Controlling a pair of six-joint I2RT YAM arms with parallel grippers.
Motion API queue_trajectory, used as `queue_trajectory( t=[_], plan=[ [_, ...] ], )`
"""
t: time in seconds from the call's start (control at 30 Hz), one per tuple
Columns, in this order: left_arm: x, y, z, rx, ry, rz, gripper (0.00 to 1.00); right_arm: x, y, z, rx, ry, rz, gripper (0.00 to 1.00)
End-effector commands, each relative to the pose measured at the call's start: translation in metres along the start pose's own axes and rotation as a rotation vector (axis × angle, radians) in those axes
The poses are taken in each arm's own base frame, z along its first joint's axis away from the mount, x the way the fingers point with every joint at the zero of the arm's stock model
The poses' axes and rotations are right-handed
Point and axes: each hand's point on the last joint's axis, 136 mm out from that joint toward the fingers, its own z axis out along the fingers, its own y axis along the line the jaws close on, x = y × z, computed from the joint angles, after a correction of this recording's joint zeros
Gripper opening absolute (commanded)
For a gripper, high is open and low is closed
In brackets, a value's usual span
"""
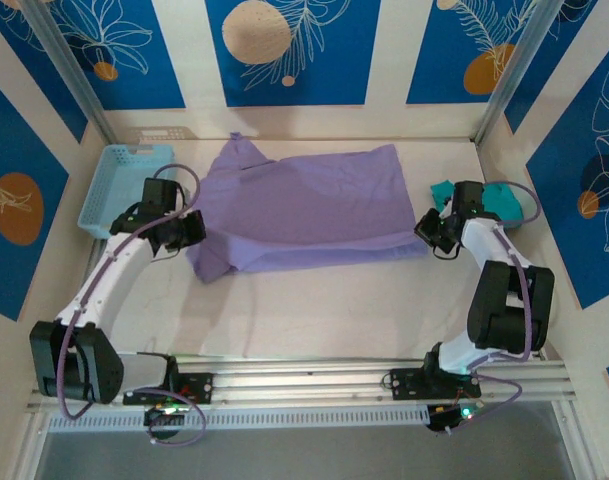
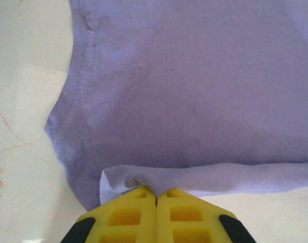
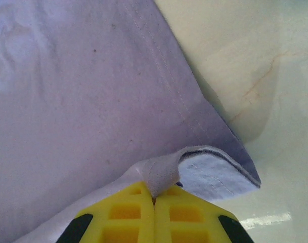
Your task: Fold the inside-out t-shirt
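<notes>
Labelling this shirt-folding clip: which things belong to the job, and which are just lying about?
Job: purple t-shirt; left gripper and right gripper, both shut on its fabric.
Lying about: light blue basket, far left; teal shirt, far right.

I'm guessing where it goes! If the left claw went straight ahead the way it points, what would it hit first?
Probably the purple t-shirt itself: the left claw pinches its edge, and more shirt lies straight ahead.
</notes>
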Motion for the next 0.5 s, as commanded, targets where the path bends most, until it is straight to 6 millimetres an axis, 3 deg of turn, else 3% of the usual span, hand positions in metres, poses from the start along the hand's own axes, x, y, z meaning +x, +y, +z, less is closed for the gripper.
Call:
queue_trajectory(
  t=[0.0,0.3,0.47],
  plan=[
    [-0.026,-0.006,0.0,0.031,-0.046,0.014,0.0,-0.013,0.011,0.003,-0.01,-0.016,-0.031,0.04],
    [-0.059,0.006,0.021,0.008,-0.056,-0.038,0.0,-0.032,0.025,0.022,0.002,-0.003,-0.052,0.04],
    [-0.092,0.01,0.053,-0.017,-0.06,-0.063,0.0,-0.056,0.037,0.042,0.007,-0.005,-0.058,0.06]
  ],
)
